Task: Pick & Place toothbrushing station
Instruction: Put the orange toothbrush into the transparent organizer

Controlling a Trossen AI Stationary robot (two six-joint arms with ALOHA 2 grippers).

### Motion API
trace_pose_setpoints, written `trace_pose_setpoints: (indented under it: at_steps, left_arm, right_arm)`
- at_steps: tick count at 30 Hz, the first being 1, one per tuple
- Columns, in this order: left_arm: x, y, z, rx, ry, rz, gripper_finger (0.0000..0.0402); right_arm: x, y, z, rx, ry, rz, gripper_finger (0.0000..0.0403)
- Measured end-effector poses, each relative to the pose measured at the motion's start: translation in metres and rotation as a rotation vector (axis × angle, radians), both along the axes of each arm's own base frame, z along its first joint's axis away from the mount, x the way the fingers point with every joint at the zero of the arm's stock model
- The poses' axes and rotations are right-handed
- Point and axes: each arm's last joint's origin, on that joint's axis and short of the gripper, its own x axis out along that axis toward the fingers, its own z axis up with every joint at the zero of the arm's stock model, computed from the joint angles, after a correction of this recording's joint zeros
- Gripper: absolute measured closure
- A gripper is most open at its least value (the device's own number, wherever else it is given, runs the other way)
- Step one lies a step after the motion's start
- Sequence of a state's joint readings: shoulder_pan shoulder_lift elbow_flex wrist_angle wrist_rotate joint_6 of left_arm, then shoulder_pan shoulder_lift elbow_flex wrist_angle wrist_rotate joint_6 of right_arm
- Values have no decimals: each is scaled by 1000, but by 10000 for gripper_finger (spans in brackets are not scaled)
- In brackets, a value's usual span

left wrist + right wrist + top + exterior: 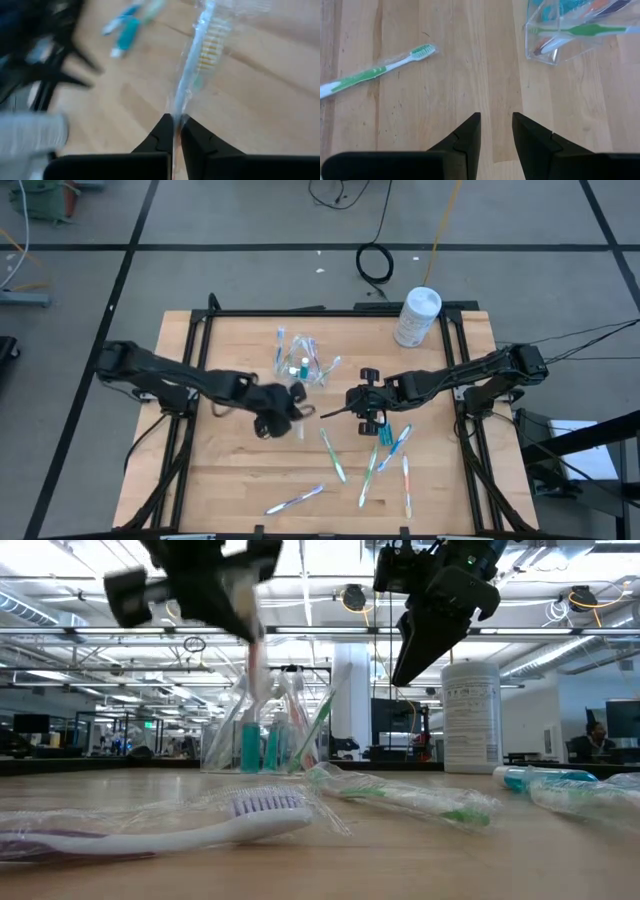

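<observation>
the left tool (pixel 173 131) is pinched together on a wrapped toothbrush (pixel 197 55), gripping it low on the handle so the bristle end stands clear ahead of the fingers; that hold looks chosen so the brush can be lowered head-up into the clear cup (pixel 300 360). in the high view this tool (pixel 290 412) hangs above the middle of the worktop (pixel 230 480), just short of the cup, which stands toward the far edge and already holds several brushes and blue tubes leaning outward against its rim. the right tool (pixel 496 131) hovers with its fingers apart and nothing between them, pointed down at bare wood near a green toothbrush (pixel 375 70) lying flat, probably waiting its turn so the two arms do not crowd the cup. more wrapped toothbrushes (pixel 333 455) and a small blue tube (pixel 385 434) lie scattered across the near half of the worktop, still to be gathered. a white canister (pixel 417 316) stands at the far right corner, apart from the set.
</observation>
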State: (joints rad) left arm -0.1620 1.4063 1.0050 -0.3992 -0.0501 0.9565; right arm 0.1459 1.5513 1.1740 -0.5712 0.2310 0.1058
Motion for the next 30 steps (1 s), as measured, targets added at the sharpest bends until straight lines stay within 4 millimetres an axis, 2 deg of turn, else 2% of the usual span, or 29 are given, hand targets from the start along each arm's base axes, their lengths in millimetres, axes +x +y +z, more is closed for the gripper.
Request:
trace_pose_setpoints:
  at_steps: [3,7,12,15,20,26,28,30]
  left_arm:
    - [-15,12,27,-147,-89,140,394]
    - [-33,32,54,-341,-192,327,376]
    - [-50,57,72,-458,-288,513,380]
    - [-53,73,78,-530,-344,621,393]
    - [-60,101,93,-645,-476,679,383]
    - [-66,127,82,-822,-448,675,369]
    - [-67,133,67,-839,-467,699,369]
    - [-68,139,44,-850,-468,734,368]
  right_arm:
    - [1,0,0,-8,-4,14,300]
    - [2,0,1,-9,-16,18,300]
    - [2,0,1,-9,-19,18,300]
    - [2,0,1,-8,-19,18,300]
    - [2,0,1,-8,-19,18,300]
    - [2,0,1,-8,-18,18,300]
    - [2,0,1,-9,-18,20,300]
    - [2,0,1,-9,-18,20,300]
